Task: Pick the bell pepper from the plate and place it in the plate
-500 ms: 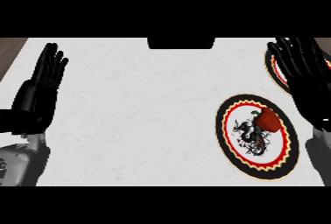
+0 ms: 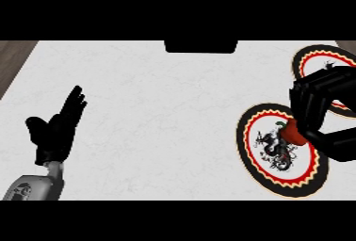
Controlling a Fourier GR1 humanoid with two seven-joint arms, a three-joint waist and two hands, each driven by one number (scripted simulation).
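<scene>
Pepper [image 2: 290, 134] first: the red bell pepper sits on the near plate [image 2: 278, 181], toward that plate's right side, with a bit of green stem at its upper edge; you can see only part of it, because the right hand [image 2: 314, 106] hangs directly over it; its long axis cannot be told from here. That hand has its fingers curled downward around the pepper's far side and the thumb low on its right, so it looks partly closed about the pepper; whether it touches, you cannot tell. The second plate [image 2: 321, 54] lies just beyond, at the surface's [image 2: 160, 103] far right corner, partly hidden by the same hand; so the carry, as you should judge it, runs a short way away from the robot. The left hand [image 2: 59, 127] rests with straight fingers, well apart at the left; the right is plainly the nearer.
</scene>
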